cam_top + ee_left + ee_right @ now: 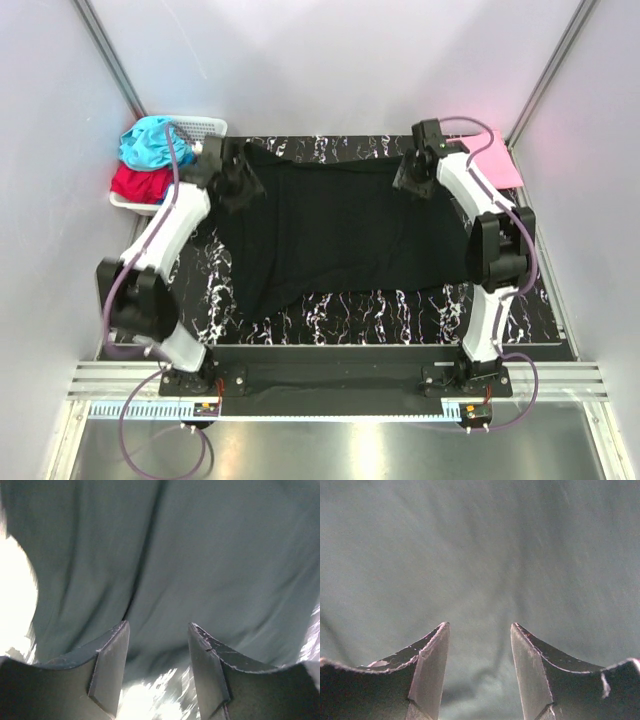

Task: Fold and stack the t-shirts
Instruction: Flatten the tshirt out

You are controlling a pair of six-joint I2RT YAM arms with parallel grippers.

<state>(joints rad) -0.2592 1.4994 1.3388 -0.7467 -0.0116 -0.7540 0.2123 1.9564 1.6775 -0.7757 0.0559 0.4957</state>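
Note:
A large black t-shirt (350, 230) lies spread out on the marbled black table (380, 305), with some wrinkles. My left gripper (240, 185) hangs over its far left corner. In the left wrist view this gripper (158, 625) is open, the cloth (200, 555) lies just past the fingertips, and nothing is pinched. My right gripper (412, 180) is over the shirt's far right corner. It (480, 625) is open too, with cloth (480, 545) filling the view beneath it. A folded pink t-shirt (497, 160) lies at the far right. Teal (152, 140) and red (138, 183) t-shirts sit bunched in the basket.
The white lattice basket (205, 126) stands at the far left corner, on the table. Pale walls with metal corner posts close in the back and sides. A strip of bare table runs along the near edge in front of the shirt.

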